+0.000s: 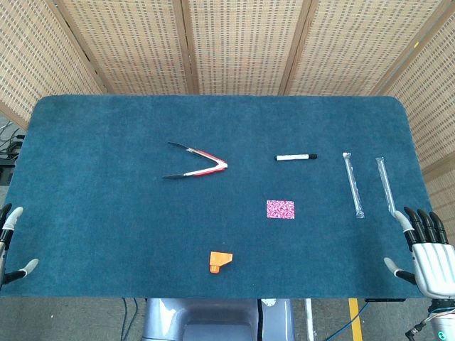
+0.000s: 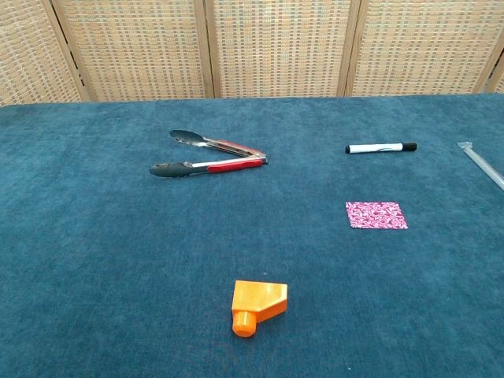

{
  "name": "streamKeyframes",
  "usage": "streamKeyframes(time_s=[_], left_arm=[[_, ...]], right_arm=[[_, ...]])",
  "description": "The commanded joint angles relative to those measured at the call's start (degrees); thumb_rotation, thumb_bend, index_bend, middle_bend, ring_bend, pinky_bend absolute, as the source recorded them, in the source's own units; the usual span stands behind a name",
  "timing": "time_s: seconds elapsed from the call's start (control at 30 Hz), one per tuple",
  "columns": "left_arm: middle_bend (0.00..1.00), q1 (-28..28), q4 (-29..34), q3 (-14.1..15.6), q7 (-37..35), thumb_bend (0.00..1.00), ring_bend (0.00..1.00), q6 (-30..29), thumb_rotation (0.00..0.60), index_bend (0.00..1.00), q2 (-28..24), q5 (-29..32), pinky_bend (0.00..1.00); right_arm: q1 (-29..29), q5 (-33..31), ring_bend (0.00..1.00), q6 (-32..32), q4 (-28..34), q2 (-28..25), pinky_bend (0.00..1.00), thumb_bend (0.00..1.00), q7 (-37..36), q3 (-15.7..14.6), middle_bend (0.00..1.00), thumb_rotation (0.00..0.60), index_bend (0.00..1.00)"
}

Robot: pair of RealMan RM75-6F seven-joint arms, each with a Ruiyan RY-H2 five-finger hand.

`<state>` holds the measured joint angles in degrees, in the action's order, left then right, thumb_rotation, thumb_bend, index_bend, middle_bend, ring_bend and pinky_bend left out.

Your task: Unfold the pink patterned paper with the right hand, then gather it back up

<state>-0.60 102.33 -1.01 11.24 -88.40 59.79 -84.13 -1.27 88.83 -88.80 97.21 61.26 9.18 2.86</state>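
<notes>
We see a table point(image 1: 106, 234) covered in dark teal carpet-like cloth, backed by woven cane screen panels point(image 1: 242, 42). We take the pink patterned paper point(image 1: 280, 209) as our landmark: it lies flat on the cloth as a small folded rectangle, right of the table's middle, with nothing touching it.

Our right hand point(image 1: 429, 250) hovers over the table's near right edge, well to the right of the paper and a little nearer us, fingers spread apart and holding nothing. Our left hand point(image 1: 12, 245) shows only partly at the near left edge, far to the left of the paper; the fingers we can see are apart and empty.

A pair of metal tongs point(image 1: 198, 163) with red grips lies up and to the left of the paper, arms splayed. Two clear plastic tubes point(image 1: 352, 184) lie to the right of the paper, roughly side by side. A white marker point(image 1: 296, 156) with a black cap lies just beyond the paper; any print on it is too small for us to read. A small orange block point(image 1: 220, 261) sits nearer us and to the left of the paper.
</notes>
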Motion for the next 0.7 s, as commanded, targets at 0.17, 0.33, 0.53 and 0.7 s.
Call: streamKeyframes(time_s=[0.17, 0.33, 0.53, 0.7], left_arm=[[0.0, 0.3, 0.1, 0.0, 0.2, 0.13, 0.0, 0.4, 0.6, 0.02, 0.1, 0.0, 0.0], [0.0, 0.2, 0.1, 0.0, 0.2, 0.13, 0.0, 0.2, 0.6, 0.02, 0.0, -0.1, 0.0], [0.0, 0.1, 0.4, -0.1, 0.3, 0.13, 0.0, -0.3, 0.6, 0.02, -0.3, -0.3, 0.0], [0.0, 0.1, 0.8, -0.3, 0.9, 0.13, 0.0, -0.8, 0.6, 0.02, -0.5, -0.4, 0.0]], right_arm=[[0.1, -0.1, 0.0, 0.0, 0.0, 0.0, 0.0, 0.23, -0.1, 0.0, 0.09, 0.6, 0.1], [0.2, 0.1, 0.0, -0.2, 0.0, -0.1, 0.0, 0.23, -0.2, -0.1, 0.09, 0.6, 0.1], [-0.1, 0.3, 0.0, -0.2, -0.1, -0.3, 0.0, 0.23, -0.4, 0.1, 0.09, 0.6, 0.1], [-0.5, 0.2, 0.0, 0.8, -0.2, -0.4, 0.0, 0.23, -1.9, 0.1, 0.09, 0.6, 0.1]])
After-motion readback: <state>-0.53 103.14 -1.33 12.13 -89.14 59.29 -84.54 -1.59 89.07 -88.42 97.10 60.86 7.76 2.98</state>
